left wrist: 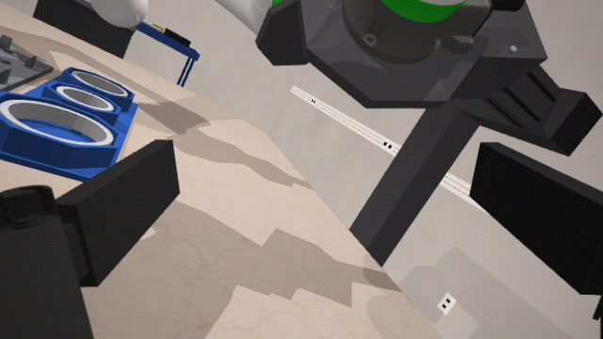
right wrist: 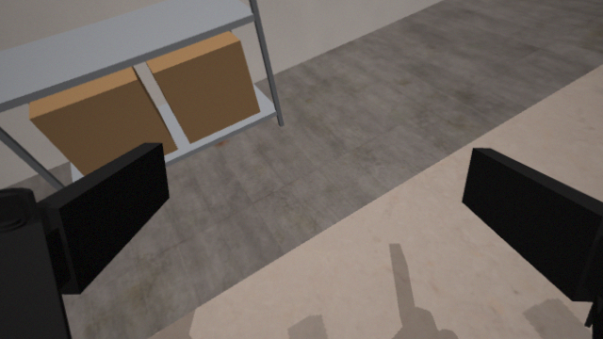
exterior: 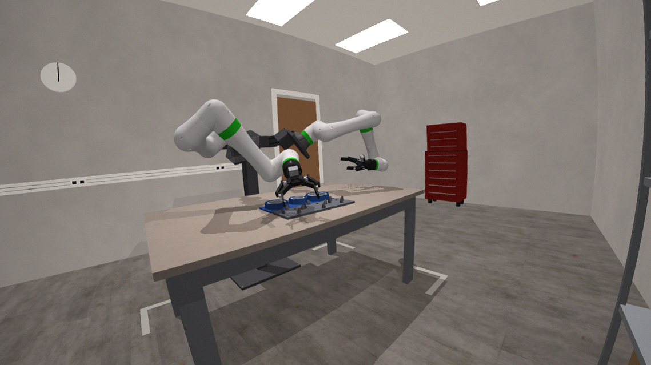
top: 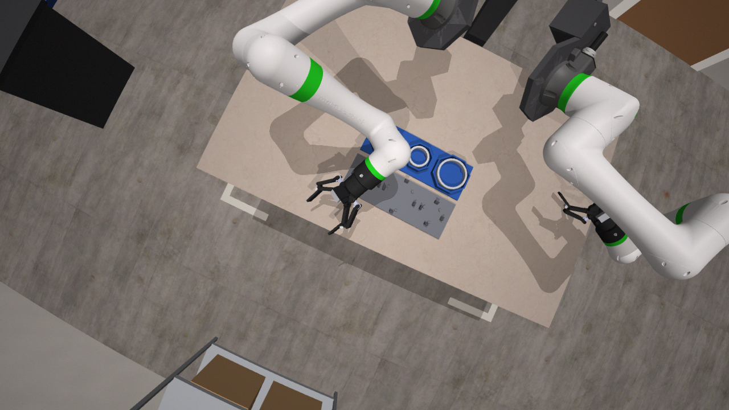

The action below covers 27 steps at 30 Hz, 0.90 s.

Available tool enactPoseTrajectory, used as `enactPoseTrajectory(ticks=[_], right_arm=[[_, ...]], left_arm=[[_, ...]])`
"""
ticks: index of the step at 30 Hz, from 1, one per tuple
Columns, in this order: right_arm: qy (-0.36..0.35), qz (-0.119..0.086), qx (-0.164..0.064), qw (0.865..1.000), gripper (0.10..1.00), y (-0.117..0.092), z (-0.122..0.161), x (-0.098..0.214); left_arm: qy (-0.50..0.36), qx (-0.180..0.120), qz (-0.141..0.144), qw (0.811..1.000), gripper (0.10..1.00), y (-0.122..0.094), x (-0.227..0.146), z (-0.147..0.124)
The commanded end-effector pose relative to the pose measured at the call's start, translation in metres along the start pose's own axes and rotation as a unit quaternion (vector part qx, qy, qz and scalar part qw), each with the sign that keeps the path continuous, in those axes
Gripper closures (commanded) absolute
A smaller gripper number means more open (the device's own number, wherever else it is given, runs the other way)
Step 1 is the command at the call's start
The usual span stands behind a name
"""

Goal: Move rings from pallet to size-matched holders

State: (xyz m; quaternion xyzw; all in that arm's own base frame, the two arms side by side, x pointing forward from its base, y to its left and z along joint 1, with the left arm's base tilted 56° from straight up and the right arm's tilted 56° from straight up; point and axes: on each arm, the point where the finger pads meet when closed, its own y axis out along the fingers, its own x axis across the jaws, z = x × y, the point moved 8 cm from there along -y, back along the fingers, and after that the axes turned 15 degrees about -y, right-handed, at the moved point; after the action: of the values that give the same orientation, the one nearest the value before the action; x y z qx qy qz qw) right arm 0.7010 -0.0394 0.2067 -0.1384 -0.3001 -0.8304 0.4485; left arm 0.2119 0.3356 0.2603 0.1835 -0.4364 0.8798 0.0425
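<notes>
The blue pallet (top: 458,196) (left wrist: 126,119) carries the rings in nests. The large ring (top: 466,173) (left wrist: 89,129) is at one end, the small ring (top: 428,156) (left wrist: 85,100) in the middle, the third ring (left wrist: 99,85) at the far end, hidden by my right arm in the top view. The grey holder plate (top: 438,232) (left wrist: 28,71) has bare small posts; its left part is partly hidden. My right gripper (top: 319,216) (exterior: 298,195) (right wrist: 317,173) is open and empty above the plate's left end and table front. My left gripper (top: 563,203) (exterior: 345,163) (left wrist: 324,169) is open and empty, far right of the pallet.
The table (top: 244,127) (exterior: 188,247) extends around the pallet and plate. Its front edge is close to my right gripper. My right arm reaches over the pallet's left part. A shelf with boxes (right wrist: 207,89) stands across the floor.
</notes>
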Motion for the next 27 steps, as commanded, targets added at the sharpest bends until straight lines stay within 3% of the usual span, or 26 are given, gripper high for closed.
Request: enactPoseTrajectory(ticks=[1,8,14,16,27], right_arm=[[-0.013,-0.024,-0.001,1.000,0.098,0.014,0.008,0.016],[-0.052,-0.108,-0.015,0.993,0.098,0.056,0.035,0.078],[-0.083,-0.186,-0.041,0.978,0.098,0.086,0.061,0.144],[-0.083,-0.186,-0.041,0.978,0.098,0.086,0.061,0.144],[-0.120,-0.324,-0.128,0.930,0.098,0.115,0.110,0.286]], left_arm=[[0.000,-0.001,0.000,1.000,0.098,0.000,0.000,0.001],[0.000,-0.001,0.000,1.000,0.098,0.000,0.000,0.001],[0.000,-0.001,0.000,1.000,0.098,0.000,0.000,0.001],[0.000,-0.001,0.000,1.000,0.098,0.000,0.000,0.001],[0.000,-0.001,0.000,1.000,0.098,0.000,0.000,0.001]])
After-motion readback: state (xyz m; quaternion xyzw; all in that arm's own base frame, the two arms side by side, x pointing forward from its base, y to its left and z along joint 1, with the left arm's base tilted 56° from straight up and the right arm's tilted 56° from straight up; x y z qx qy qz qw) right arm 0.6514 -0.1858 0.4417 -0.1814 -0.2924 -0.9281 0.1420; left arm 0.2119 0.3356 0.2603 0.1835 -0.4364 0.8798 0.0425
